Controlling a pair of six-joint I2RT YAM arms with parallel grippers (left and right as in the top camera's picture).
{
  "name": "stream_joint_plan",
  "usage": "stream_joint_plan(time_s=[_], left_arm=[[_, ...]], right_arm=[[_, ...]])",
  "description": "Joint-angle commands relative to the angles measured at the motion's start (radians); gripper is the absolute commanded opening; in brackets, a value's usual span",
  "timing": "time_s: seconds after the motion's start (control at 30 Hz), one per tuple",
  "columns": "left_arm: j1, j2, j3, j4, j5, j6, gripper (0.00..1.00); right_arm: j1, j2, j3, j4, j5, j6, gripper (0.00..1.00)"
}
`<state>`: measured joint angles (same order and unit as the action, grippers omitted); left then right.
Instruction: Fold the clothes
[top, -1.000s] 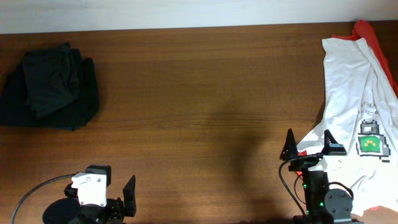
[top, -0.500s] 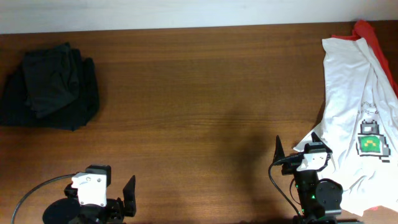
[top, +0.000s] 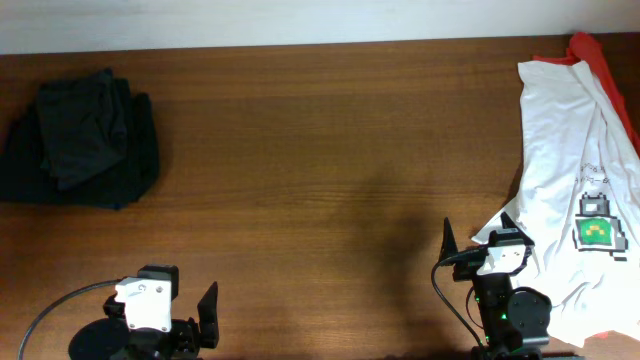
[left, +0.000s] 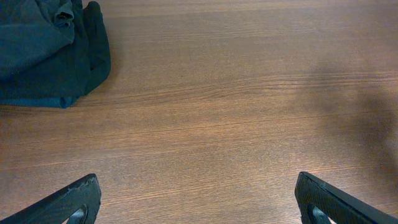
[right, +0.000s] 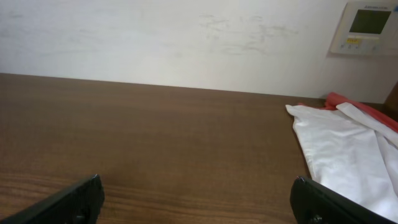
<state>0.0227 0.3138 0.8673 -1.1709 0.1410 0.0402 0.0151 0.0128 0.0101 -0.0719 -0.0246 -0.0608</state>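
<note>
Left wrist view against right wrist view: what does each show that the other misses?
Only the left wrist view shows the dark clothes pile, at its top left. Only the right wrist view shows the white shirt, the red garment at the shirt's far edge, the wall and a wall panel. Both show the wooden table and an open gripper at the bottom corners: left gripper, right gripper.
</note>
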Motion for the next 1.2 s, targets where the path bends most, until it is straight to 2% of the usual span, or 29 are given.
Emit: stream_joint_plan(time_s=[0.0,0.47,0.8,1.0,1.1,1.17], left_arm=[[0.004,-0.005,-0.001,0.000,-0.008,-0.003,0.99],[0.004,-0.019,-0.048,0.035,-0.034,-0.002,0.99],[0.003,-0.245,-0.581,0.727,0.089,-0.003,0.99],[0.004,-0.309,-0.813,1.147,0.034,-0.003,0.99],[0.004,-0.309,-0.859,1.238,-0.036,-0.003,0.99],[0.003,-0.309,-0.858,1.219,-0.084,-0.003,0.99]], right_arm=[[-0.010,-0.008,-0.005,-0.003,-0.017,-0.006,0.99],[-0.010,-0.008,-0.005,-0.003,-0.017,-0.006,0.99],[-0.010,-0.008,-0.005,-0.003,-0.017,-0.006,0.99],[-0.010,-0.008,-0.005,-0.003,-0.017,-0.006,0.99],[-0.010,-0.008,-0.005,-0.003,-0.017,-0.006,0.99],[-0.010,-0.008,-0.005,-0.003,-0.017,-0.006,0.99]])
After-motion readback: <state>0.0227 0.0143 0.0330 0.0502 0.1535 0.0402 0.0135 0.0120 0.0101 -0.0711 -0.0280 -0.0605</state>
